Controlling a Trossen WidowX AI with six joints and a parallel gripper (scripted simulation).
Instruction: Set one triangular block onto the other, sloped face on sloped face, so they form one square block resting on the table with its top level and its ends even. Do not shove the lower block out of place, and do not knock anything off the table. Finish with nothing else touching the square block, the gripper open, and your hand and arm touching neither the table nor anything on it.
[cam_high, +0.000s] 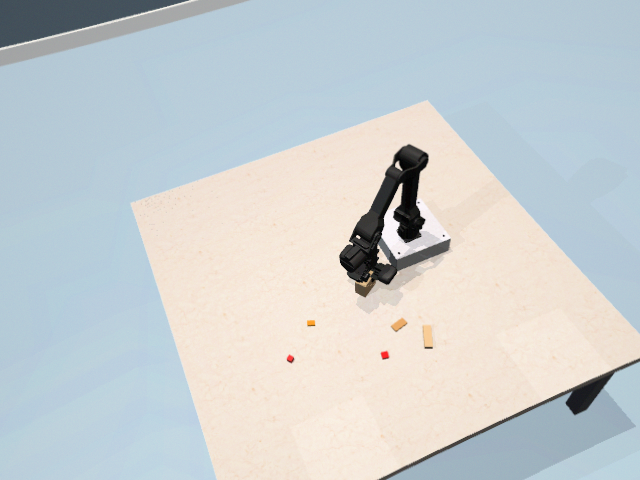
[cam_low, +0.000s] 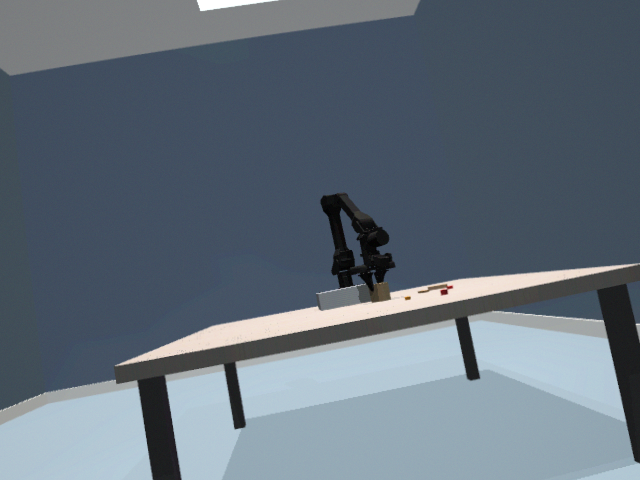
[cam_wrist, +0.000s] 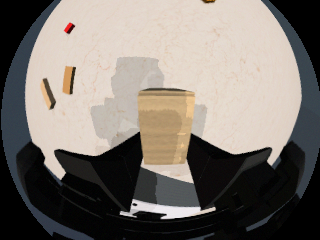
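My gripper (cam_high: 367, 277) (cam_low: 376, 284) (cam_wrist: 164, 134) is shut on one tan triangular block (cam_wrist: 165, 117), gripping it by its two ends, low over the table. The other triangular block (cam_high: 363, 290) is directly under it on the table. In the exterior view the two together look like one roughly square tan shape, but the seam between them is too small to make out. In the wrist view the held block covers nearly all of the lower one. Whether the sloped faces touch fully and the ends are even cannot be told.
Two flat tan pieces (cam_high: 398, 324) (cam_high: 427, 336), two red cubes (cam_high: 384, 354) (cam_high: 290, 358) and a small orange piece (cam_high: 310, 322) lie on the table away from the blocks. The arm's white base (cam_high: 423, 253) (cam_low: 338, 298) stands close behind the blocks.
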